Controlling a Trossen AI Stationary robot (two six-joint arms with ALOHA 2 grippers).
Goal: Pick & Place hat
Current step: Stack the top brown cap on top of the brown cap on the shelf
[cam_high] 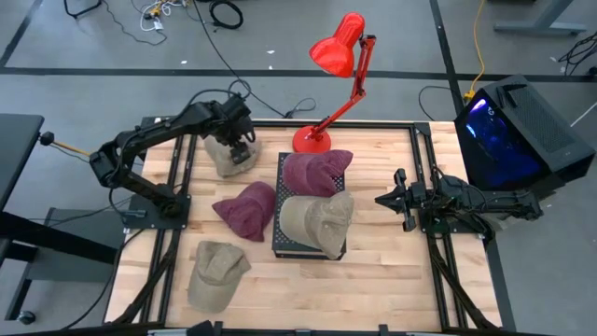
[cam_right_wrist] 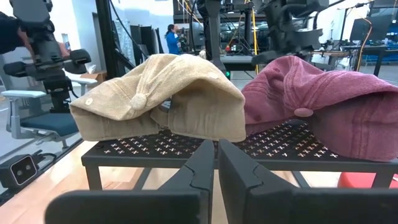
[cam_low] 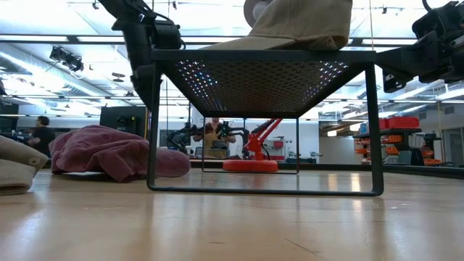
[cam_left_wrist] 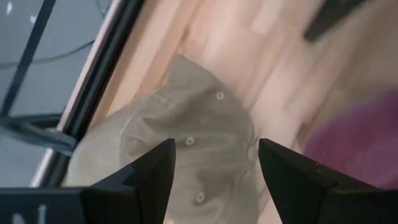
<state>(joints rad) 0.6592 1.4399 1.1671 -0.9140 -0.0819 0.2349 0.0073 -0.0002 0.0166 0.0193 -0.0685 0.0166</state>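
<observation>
A tan cap (cam_high: 222, 161) lies crown up on the table's far left part. My left gripper (cam_high: 241, 142) hangs over it, open. In the left wrist view the gripper (cam_left_wrist: 214, 163) has a finger on each side of the cap's crown (cam_left_wrist: 186, 118), with no touch showing. A black mesh stand (cam_high: 280, 245) in the middle carries a maroon cap (cam_high: 317, 173) and another tan cap (cam_high: 317, 222). A second maroon cap (cam_high: 247, 210) lies left of the stand, and a third tan cap (cam_high: 216, 273) lies near the front left. My right gripper (cam_high: 381, 199) waits shut, right of the stand.
A red desk lamp (cam_high: 340, 56) stands with its base (cam_high: 311, 140) at the far edge, just behind the stand. The table's black frame rails (cam_high: 177, 168) run along both sides. Bare wood (cam_high: 382, 280) shows at the near right. People stand in the room beyond the table.
</observation>
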